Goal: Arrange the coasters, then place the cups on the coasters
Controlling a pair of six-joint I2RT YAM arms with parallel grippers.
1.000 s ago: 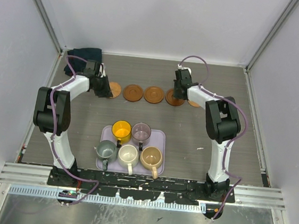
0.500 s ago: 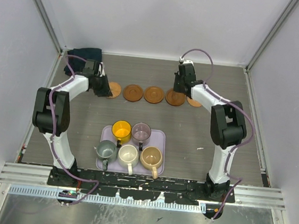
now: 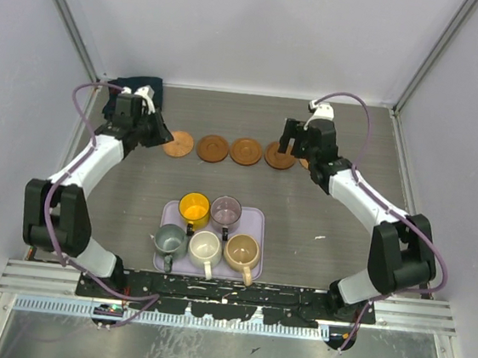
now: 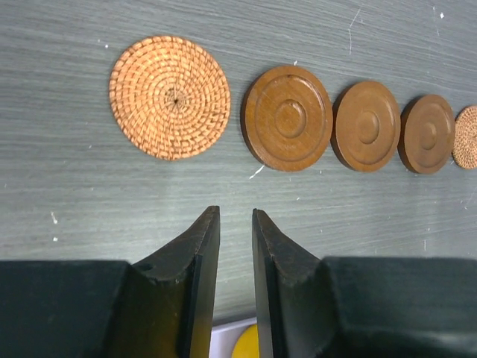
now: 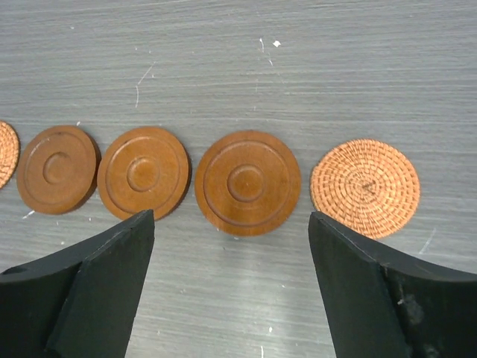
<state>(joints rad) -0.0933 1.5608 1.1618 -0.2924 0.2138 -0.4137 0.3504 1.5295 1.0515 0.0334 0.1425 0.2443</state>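
Note:
Five coasters lie in a row at the back of the table: a woven one [image 3: 178, 144] at the left end, three wooden ones [image 3: 212, 148] [image 3: 245, 151] [image 3: 279, 156], and a woven one [image 3: 312, 164] partly under my right arm. My left gripper [image 4: 235, 211] hovers near the left woven coaster [image 4: 170, 97], almost shut with a narrow slit and nothing in it. My right gripper [image 5: 231, 224] hangs wide open and empty over a wooden coaster [image 5: 247, 183] and the right woven coaster [image 5: 365, 188]. The cups, yellow [image 3: 194, 207], mauve [image 3: 225, 209], grey-green [image 3: 168, 240], cream [image 3: 204, 247] and tan [image 3: 241, 249], stand on the tray.
The lavender tray [image 3: 256, 223] sits near the front middle between the arm bases. A dark cloth [image 3: 137, 87] lies in the back left corner. Walls enclose the table on three sides.
The right gripper has opened and risen off the coaster row, its arm swinging right. The left gripper has pulled back from the left woven coaster, which stays flat on the table.

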